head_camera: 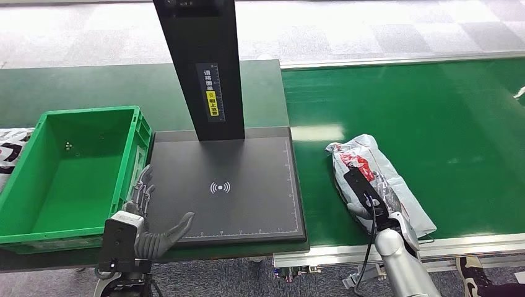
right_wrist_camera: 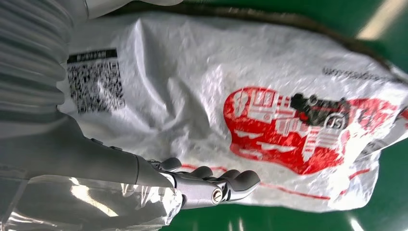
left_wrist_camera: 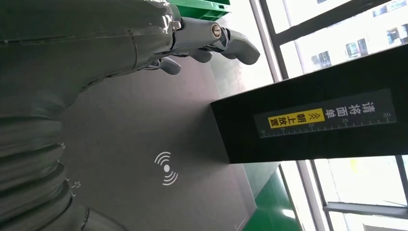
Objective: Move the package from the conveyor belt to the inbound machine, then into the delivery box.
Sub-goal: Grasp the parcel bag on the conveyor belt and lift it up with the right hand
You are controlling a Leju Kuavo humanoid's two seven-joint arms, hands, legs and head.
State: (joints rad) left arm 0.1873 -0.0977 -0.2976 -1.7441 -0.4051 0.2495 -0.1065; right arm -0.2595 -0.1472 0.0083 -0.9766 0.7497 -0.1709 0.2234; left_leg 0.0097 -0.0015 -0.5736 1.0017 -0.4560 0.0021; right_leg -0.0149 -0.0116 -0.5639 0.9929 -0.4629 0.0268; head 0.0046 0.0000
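The package (head_camera: 374, 179), a white plastic bag printed in red, is seen lying on the green conveyor belt (head_camera: 433, 117) near its front edge, just right of the inbound machine (head_camera: 229, 185). The right hand (head_camera: 370, 207) is placed over the bag's near end; its fingers (right_wrist_camera: 231, 180) are open and do not grip the bag. The left hand (head_camera: 151, 223) is held with fingers spread and empty at the machine's front left corner, beside the green delivery box (head_camera: 124, 161). Open belt is left behind the package.
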